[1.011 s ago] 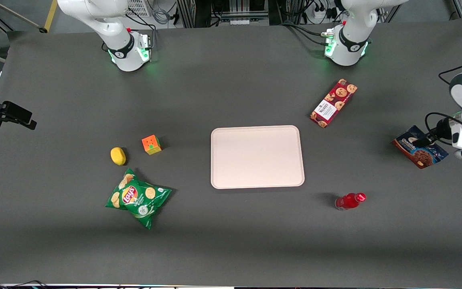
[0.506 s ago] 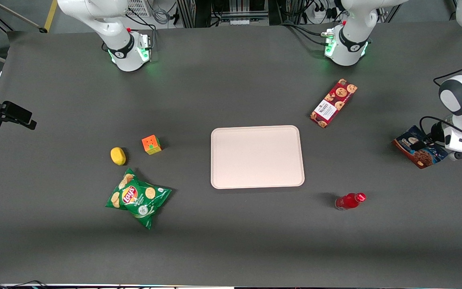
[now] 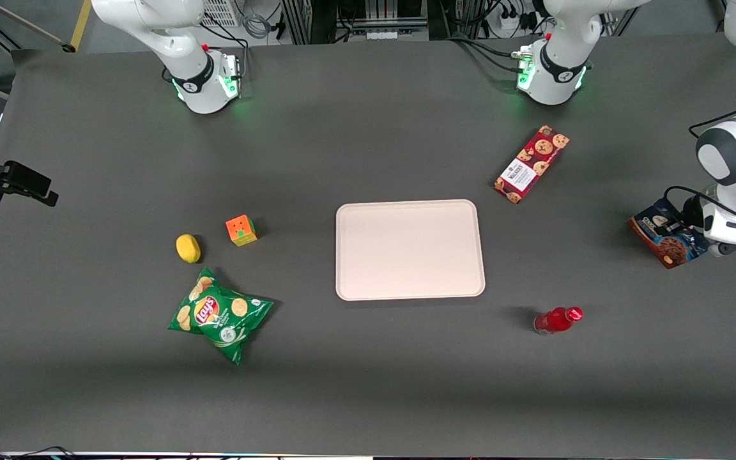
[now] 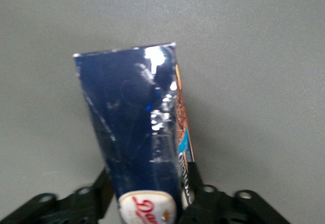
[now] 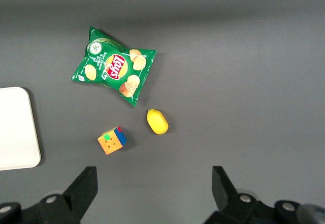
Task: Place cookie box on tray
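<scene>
The gripper (image 4: pixel 147 196) squeezes the cookie box (image 4: pixel 136 127) between its two fingers (image 4: pixel 199 191), at the working arm's end of the dark gray table (image 3: pixel 368 383). The box tips up off the table. The pink tray (image 3: pixel 409 249) lies flat and well apart, toward the middle. A red bottle (image 3: pixel 556 319) lies between them, nearer the front camera.

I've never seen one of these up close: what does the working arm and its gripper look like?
The arm is glossy white with a rounded grey joint cap and a thin black cable looping beside it. Its base has a black band and glows green. The gripper is black, with round screw holes.
</scene>
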Robot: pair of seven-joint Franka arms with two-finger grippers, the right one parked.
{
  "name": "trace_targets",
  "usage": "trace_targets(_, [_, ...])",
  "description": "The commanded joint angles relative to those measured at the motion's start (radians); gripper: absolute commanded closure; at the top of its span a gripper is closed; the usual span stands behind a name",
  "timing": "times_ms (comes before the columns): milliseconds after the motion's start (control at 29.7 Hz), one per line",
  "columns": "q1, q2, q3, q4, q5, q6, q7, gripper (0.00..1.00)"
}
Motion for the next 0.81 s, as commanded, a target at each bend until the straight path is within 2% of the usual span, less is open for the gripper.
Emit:
trace_targets(0, [-0.010,-0.027,-0.004,0.048,-0.012,-0.040,0.025,1.00])
trace_targets(169, [-0.019,-0.091,-0.007,0.189,0.006,-0.270,0.035,1.00])
trace_targets(438, [-0.016,-0.136,0.009,0.511,0.052,-0.724,0.077,1.00])
trace_targets(539, [-0.016,-0.146,0.007,0.624,0.095,-0.850,0.081,1.00])
trace_targets(674, [-0.018,-0.143,0.004,0.768,0.101,-1.005,0.085,1.00])
trace_targets(775, [-0.018,-0.145,0.004,0.812,0.101,-1.054,0.084,1.00])
